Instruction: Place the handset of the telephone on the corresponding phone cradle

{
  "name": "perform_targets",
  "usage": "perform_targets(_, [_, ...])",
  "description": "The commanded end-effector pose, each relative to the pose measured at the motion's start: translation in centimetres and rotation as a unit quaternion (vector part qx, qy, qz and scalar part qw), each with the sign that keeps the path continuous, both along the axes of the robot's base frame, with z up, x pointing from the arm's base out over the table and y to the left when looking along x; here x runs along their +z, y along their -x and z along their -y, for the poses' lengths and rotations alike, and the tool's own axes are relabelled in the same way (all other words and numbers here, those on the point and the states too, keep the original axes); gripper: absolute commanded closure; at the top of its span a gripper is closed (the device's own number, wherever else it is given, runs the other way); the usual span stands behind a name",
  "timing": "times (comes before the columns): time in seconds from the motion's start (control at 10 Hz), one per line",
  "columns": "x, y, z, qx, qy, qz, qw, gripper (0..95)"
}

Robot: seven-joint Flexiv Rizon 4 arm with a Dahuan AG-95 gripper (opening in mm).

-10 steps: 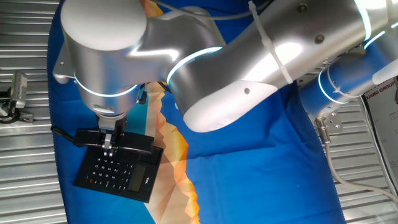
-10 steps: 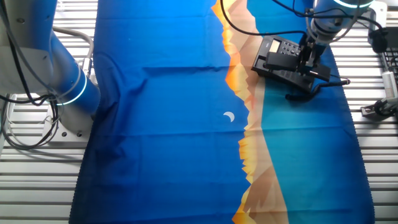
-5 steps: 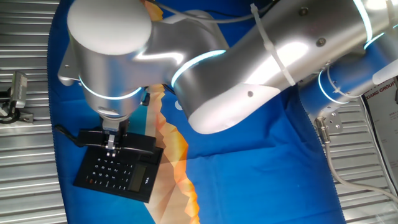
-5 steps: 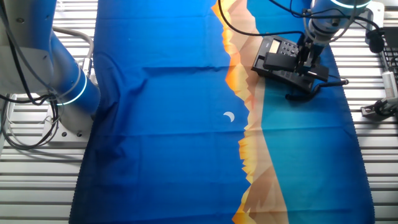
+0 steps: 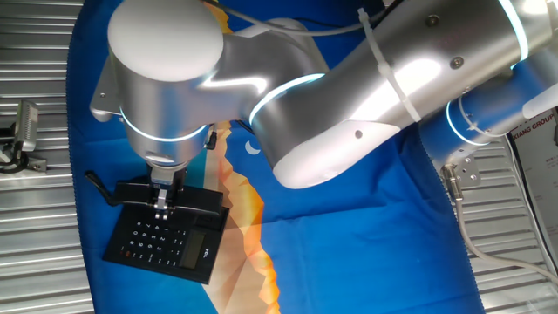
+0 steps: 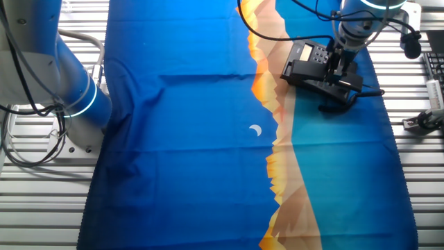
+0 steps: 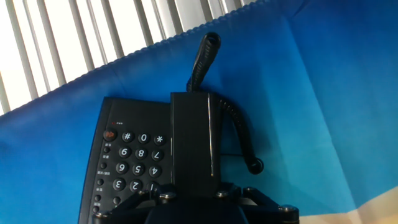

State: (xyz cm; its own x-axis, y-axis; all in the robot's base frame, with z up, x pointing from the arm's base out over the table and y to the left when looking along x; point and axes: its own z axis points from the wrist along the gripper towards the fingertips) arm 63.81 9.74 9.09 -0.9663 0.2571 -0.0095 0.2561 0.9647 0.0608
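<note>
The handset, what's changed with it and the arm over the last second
The arm has shifted slightly sideways along the telephone base, carrying the handset with it; in one fixed view the handset's cord end moved right. The gripper remains clamped on the handset, nothing released. The base and the blue cloth stayed put.

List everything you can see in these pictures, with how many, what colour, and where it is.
Long black plastic handset: one, black, held above the base.
Black rectangular keypad base: one, black with pale keys, on the cloth.
Black coiled cord: one, black, running from the handset's far end.
Blue cloth with an orange band: one, covering the table.
Ribbed metal table: one, silver, under the cloth.
Silver robot arm: one, above the phone.
Gripper: one, on the handset.
</note>
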Motion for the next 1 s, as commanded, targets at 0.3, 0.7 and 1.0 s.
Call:
perform_targets(0.3, [-0.06,0.23,-0.09,0.001,-0.003,0.0,1.0,95.0])
perform_targets(0.7, [-0.18,0.63,-0.23,0.001,-0.003,0.002,1.0,95.0])
perform_targets(1.0, [-0.12,0.65,-0.28,0.001,-0.002,0.002,1.0,95.0])
